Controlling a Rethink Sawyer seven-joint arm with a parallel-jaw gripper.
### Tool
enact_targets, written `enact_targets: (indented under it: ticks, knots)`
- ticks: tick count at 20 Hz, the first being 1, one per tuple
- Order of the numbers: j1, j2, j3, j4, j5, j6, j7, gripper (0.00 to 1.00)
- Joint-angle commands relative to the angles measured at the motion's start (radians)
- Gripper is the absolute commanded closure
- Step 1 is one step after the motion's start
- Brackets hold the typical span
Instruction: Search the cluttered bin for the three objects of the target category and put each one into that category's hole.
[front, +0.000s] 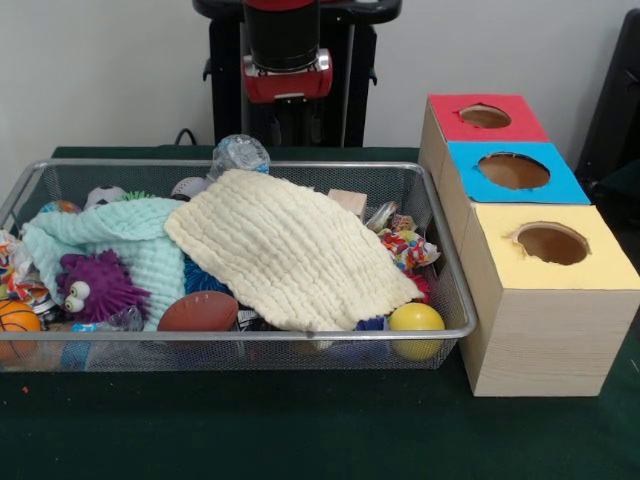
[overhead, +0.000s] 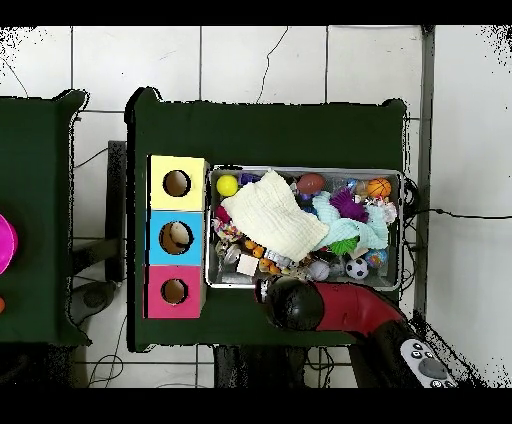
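The wire-mesh bin (front: 250, 334) (overhead: 404, 232) is full of toys under a cream cloth (front: 290, 250) (overhead: 272, 213) and a mint cloth (front: 120, 235). One wrinkly see-through plastic lump (front: 239, 155) sits up at the bin's far rim, just left of the arm. Another clear wrinkly piece (front: 124, 319) lies by the purple spiky toy (front: 95, 285), and a third (front: 381, 214) beside a wooden block. My arm (front: 287, 60) (overhead: 295, 303) hangs over the far rim. My gripper (front: 288, 122) is lost against the dark pedestal.
Three wooden boxes with round holes stand right of the bin: red (front: 485, 117), blue (front: 513, 172), yellow (front: 552, 243). A yellow ball (front: 415, 325), a brown football (front: 197, 312) and a basketball (front: 15, 325) lie along the bin's near side. A second dark table (overhead: 35, 220) stands apart.
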Motion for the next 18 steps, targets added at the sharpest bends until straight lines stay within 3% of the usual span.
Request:
enact_targets:
  ticks: [1, 9, 18]
  knots:
    - [-0.012, -0.004, -0.001, -0.006, -0.023, 0.026, 0.064, 0.00]
    - [0.005, -0.027, 0.005, 0.027, -0.069, -0.004, 0.040, 0.00]
    - [-0.057, -0.024, 0.044, -0.007, -0.068, 0.057, -0.036, 0.00]
